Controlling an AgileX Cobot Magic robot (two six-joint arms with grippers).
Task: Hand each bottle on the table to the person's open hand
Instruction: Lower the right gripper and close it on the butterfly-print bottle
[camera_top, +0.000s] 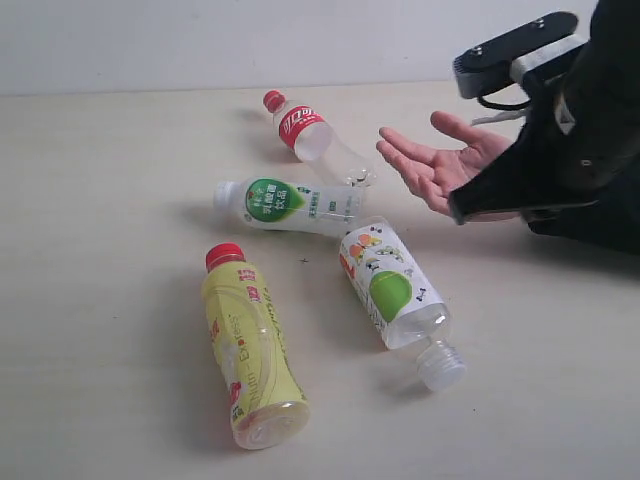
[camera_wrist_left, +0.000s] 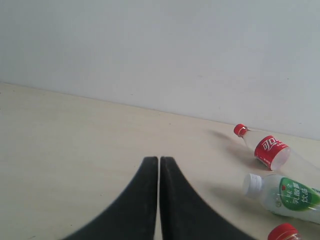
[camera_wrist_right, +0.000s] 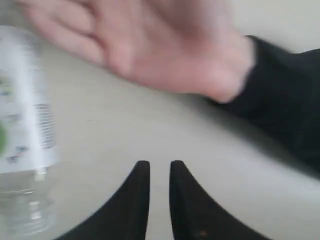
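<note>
Four bottles lie on their sides on the table (camera_top: 100, 250): a yellow one with a red cap (camera_top: 250, 345), a clear one with a red label (camera_top: 305, 132), one with a green-white label (camera_top: 295, 203) and one with a fruit-picture label (camera_top: 390, 285). The person's open hand (camera_top: 440, 165) is held palm up at the right, empty. My right gripper (camera_top: 458, 212) hangs just in front of that hand, its jaws a little apart with nothing between them (camera_wrist_right: 159, 164). The hand (camera_wrist_right: 165, 45) is blurred beyond them. My left gripper (camera_wrist_left: 159, 159) is shut and empty, away from the bottles.
A black sleeve (camera_top: 600, 220) and my right arm fill the right edge. A blurred clear bottle with a white label (camera_wrist_right: 22, 130) lies beside my right gripper. The red-label bottle (camera_wrist_left: 270, 150) and green-white bottle (camera_wrist_left: 287, 195) show off to one side of the left gripper.
</note>
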